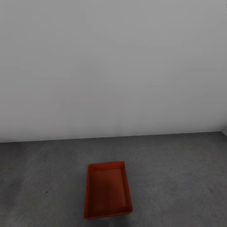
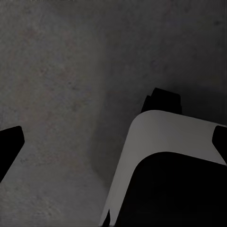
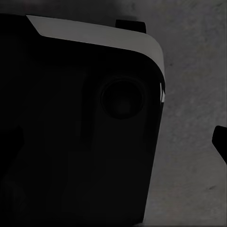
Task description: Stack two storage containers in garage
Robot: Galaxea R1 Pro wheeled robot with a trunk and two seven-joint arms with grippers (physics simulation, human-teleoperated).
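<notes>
Left gripper (image 2: 113,142) is spread wide, dark fingertips (image 2: 10,142) sitting at opposite edges of the left wrist view with just floor and part of the robot's base between them, so it's holding nothing. Right one, honestly can't tell: one fingertip (image 3: 220,139) pokes in and the rest is hidden behind the robot's dark base (image 3: 80,132). One orange-red storage container (image 1: 108,190) sits on the grey concrete, near and roughly centre, well short of the white wall (image 1: 113,63). It's empty, open side up, long axis running near-to-far, slightly tilted.

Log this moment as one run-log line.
place: garage floor | container: one, on floor, upright, short of wall | left gripper: open, empty | right gripper: open, empty
</notes>
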